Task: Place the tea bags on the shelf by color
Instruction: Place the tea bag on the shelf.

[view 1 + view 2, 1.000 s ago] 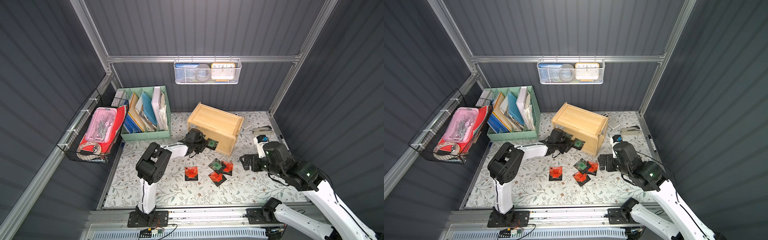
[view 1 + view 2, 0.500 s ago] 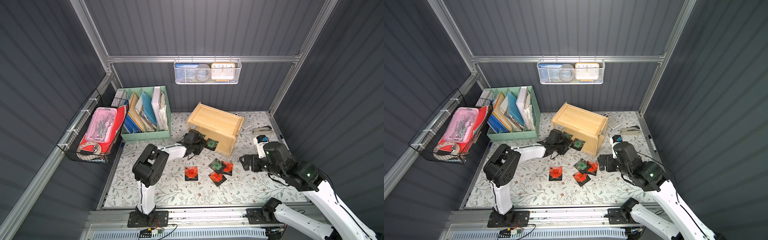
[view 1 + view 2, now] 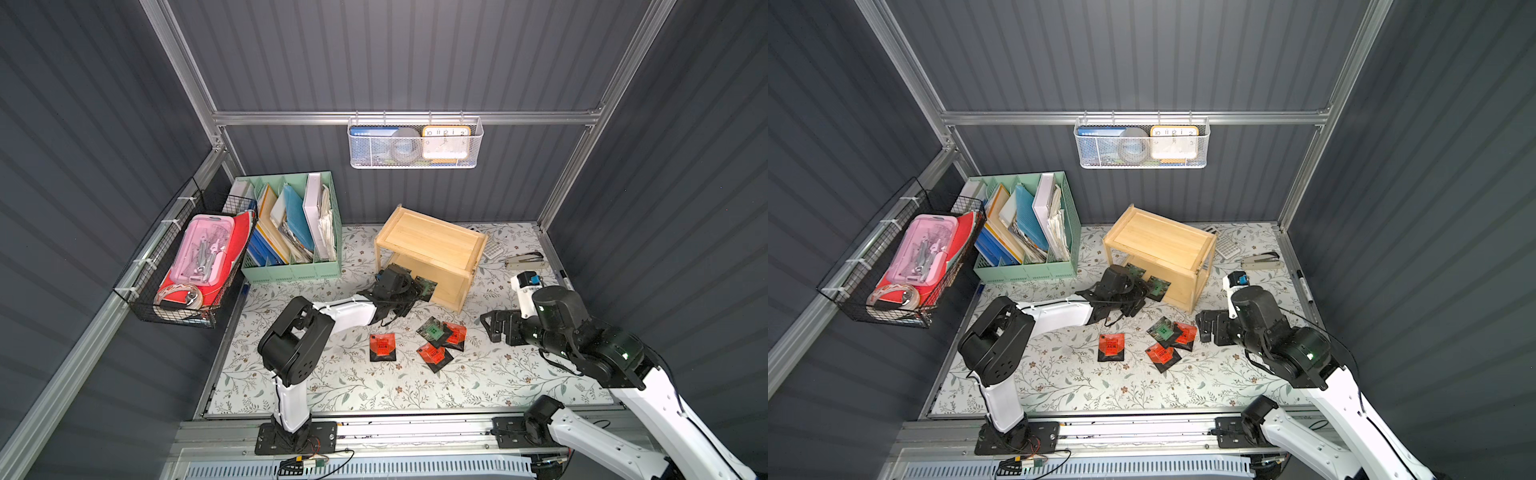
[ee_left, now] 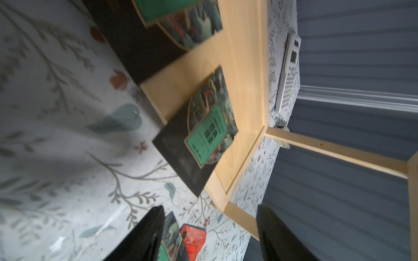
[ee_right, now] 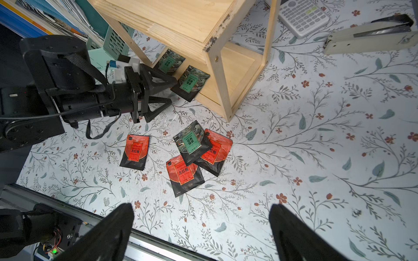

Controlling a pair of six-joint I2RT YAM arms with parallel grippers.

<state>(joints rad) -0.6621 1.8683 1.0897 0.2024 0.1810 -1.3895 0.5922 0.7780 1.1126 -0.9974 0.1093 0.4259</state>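
Observation:
The light wooden shelf [image 3: 430, 249] stands at the back of the mat. Two green tea bags lie on its lower tier: one [image 4: 203, 133] hangs over the front edge, one [image 5: 168, 62] sits further in. My left gripper [image 4: 209, 210] is open just in front of them, with nothing between its fingers. On the mat lies a green tea bag [image 5: 191, 142] on top of two red ones [image 5: 184, 174] [image 5: 213, 151]; a third red tea bag [image 5: 135, 151] lies apart. My right gripper [image 5: 201, 226] hovers open to the right of this pile [image 3: 440, 340].
A mint-green file organizer [image 3: 291, 232] stands left of the shelf, and a black wire basket [image 3: 187, 270] hangs on the left wall. A calculator [image 3: 492, 249] and stapler [image 3: 525, 261] lie at the back right. A white mesh basket [image 3: 415, 143] hangs on the back wall.
My left gripper has opened wider and its arm has drawn back slightly from the shelf; the green tea bag stays on the lower tier's edge. The right arm has not moved.

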